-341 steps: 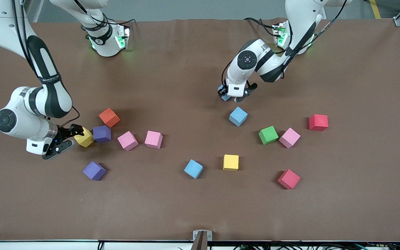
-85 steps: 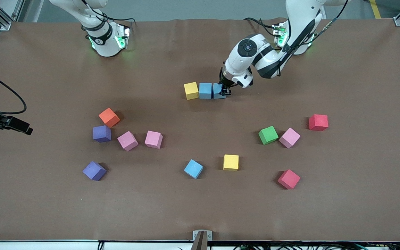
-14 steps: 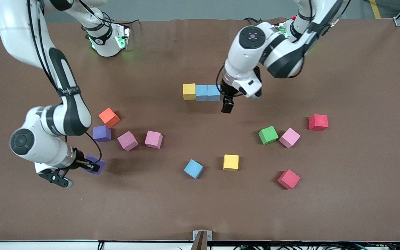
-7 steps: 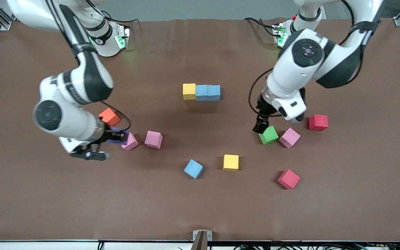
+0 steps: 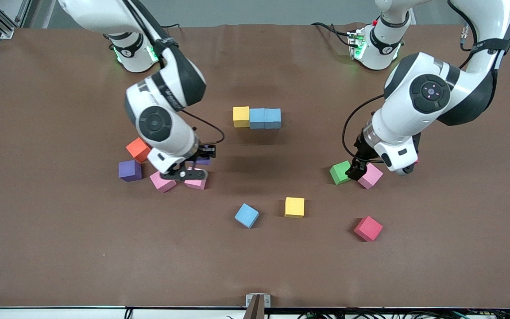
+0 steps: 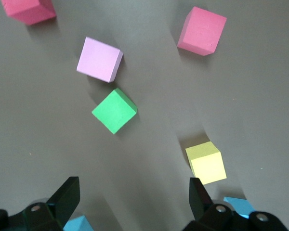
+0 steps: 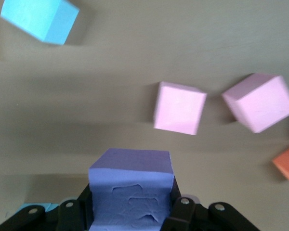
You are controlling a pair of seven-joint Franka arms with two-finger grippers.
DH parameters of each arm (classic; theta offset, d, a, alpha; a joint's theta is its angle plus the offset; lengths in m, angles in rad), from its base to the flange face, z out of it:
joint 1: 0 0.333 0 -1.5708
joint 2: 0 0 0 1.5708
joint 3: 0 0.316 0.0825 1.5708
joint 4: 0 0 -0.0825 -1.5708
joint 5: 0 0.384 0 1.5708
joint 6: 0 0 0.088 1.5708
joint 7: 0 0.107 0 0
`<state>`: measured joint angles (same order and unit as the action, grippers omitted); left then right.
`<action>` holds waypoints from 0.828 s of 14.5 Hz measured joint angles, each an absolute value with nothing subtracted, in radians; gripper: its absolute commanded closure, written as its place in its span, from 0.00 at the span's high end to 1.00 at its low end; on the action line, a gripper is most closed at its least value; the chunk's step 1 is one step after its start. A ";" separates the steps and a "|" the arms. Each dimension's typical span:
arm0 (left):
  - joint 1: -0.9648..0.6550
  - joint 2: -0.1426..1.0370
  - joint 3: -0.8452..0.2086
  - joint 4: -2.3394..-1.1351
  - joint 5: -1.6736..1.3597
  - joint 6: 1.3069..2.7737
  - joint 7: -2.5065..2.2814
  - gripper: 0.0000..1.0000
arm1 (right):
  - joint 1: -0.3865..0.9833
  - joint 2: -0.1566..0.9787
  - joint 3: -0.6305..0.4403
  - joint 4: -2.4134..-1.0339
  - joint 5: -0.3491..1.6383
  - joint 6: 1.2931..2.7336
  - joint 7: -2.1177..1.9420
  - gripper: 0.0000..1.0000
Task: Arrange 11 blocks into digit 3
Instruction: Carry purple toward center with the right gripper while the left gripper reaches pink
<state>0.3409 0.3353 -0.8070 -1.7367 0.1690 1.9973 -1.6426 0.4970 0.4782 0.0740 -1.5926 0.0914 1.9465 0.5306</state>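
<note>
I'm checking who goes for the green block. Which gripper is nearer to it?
Left. The left gripper hangs open just beside the green block; the right gripper, holding a purple block, is over the pink blocks.

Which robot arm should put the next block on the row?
Probably the right one. The right gripper is shut on a purple block and is up over the pink blocks. The left gripper is open and empty over the green block.
</note>
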 measured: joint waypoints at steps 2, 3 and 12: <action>0.365 0.349 -0.801 -1.736 0.177 1.997 -1.567 1.00 | 0.538 0.526 0.074 -1.597 0.091 2.007 0.555 0.04; 0.373 0.354 -0.794 -1.735 0.186 1.997 -1.538 1.00 | 0.559 0.552 0.074 -1.599 0.091 2.044 0.568 0.04; 0.376 0.370 -0.772 -1.698 0.244 1.926 -1.375 1.00 | 0.682 0.641 0.074 -1.720 0.091 2.343 0.630 0.03</action>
<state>0.3758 0.3699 -0.7719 -1.6980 0.2444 1.9256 -1.3746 0.6820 0.6411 0.0739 -1.7201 0.0914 2.3429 0.6304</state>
